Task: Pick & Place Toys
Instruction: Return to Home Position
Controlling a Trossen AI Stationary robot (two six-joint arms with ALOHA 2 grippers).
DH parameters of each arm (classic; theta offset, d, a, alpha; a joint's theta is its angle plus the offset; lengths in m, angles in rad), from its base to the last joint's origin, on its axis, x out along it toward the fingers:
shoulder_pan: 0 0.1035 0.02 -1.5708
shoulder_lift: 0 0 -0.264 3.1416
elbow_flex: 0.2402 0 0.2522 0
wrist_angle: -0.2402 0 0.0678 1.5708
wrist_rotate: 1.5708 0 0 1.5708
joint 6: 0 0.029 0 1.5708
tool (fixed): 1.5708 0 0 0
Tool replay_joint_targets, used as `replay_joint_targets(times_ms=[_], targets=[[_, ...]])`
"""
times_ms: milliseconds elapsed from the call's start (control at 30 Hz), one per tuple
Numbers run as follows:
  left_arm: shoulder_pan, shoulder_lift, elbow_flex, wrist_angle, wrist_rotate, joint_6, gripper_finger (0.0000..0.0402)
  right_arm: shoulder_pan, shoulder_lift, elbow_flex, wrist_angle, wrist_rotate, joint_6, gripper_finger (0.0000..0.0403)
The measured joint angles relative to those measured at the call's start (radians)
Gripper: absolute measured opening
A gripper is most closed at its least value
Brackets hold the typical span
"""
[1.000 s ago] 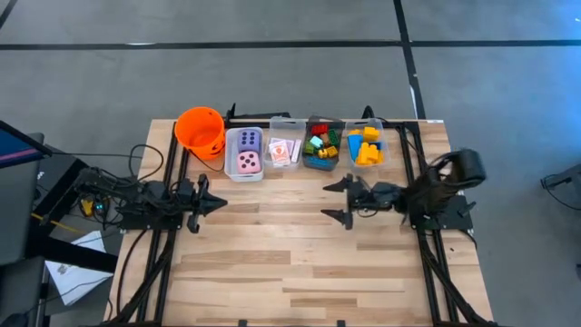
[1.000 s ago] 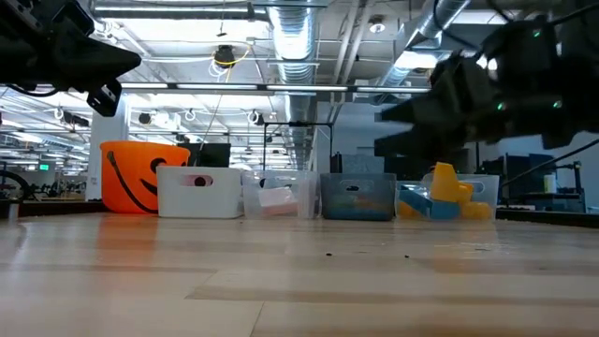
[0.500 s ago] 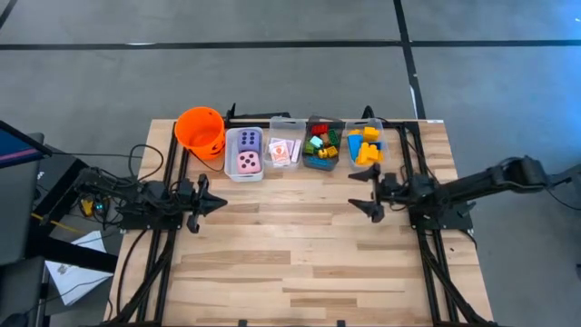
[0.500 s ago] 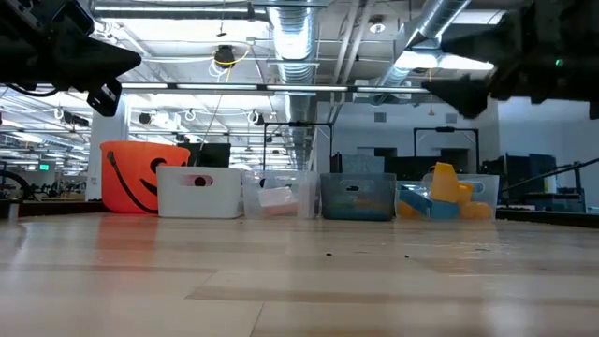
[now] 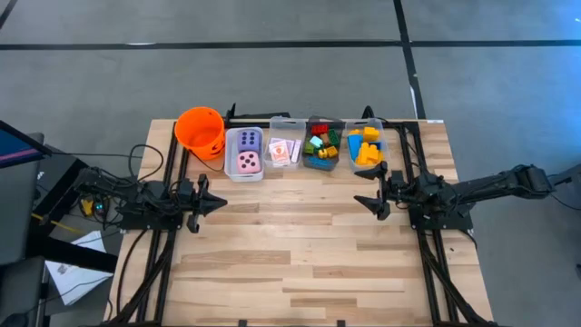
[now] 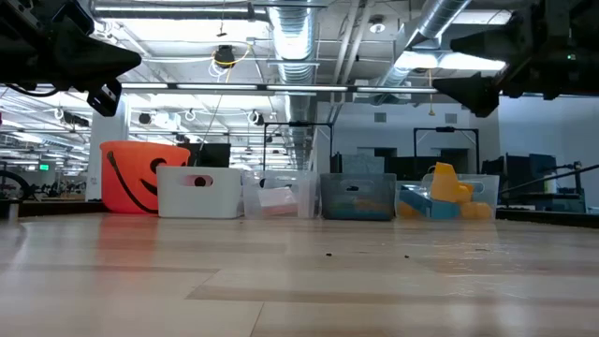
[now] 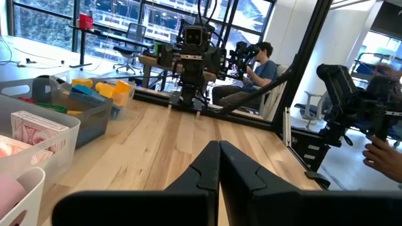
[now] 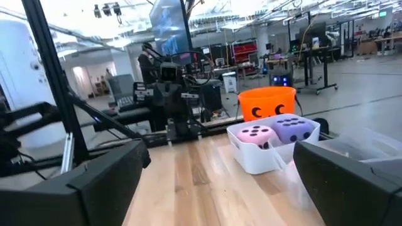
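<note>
Toys [image 5: 320,145] binned at table's [image 5: 290,263] far edge; right claw [image 5: 363,187] open, empty; left claw [image 5: 216,203] closed; likely homing, just park.

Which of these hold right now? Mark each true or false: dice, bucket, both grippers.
Both dice lie in the white bin. True.
The right gripper holds a brick. False: it is open and empty.
The left gripper is shut. True.
The orange bucket stands between two clear bins. False: it ends the row, beside the white bin.
</note>
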Motion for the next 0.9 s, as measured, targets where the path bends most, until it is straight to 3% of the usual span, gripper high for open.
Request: replay_joint_targets(times_ms=[200,500,633,800,900], targets=[[0.000,0.000,0.000,0.000,0.000,0.000,0.0000,0.006,-0.116,0.000,-0.218,0.000,-0.026,0.0400],[0.000,0.000,0.000,0.000,0.000,0.000,0.0000,0.014,-0.602,-0.002,-0.682,-0.001,-0.020,0.0400],[0.000,0.003,0.000,0.002,-0.001,0.000,0.0000,0.018,-0.605,-0.002,-0.689,-0.021,-0.095,0.0400],[0.000,0.014,0.000,0.005,-0.005,0.000,0.0000,0.052,-0.604,-0.002,-0.715,-0.158,-0.151,0.0400],[0.000,0.013,0.000,0.009,-0.005,0.000,0.0000,0.076,-0.604,-0.002,-0.717,-0.178,-0.151,0.0400]])
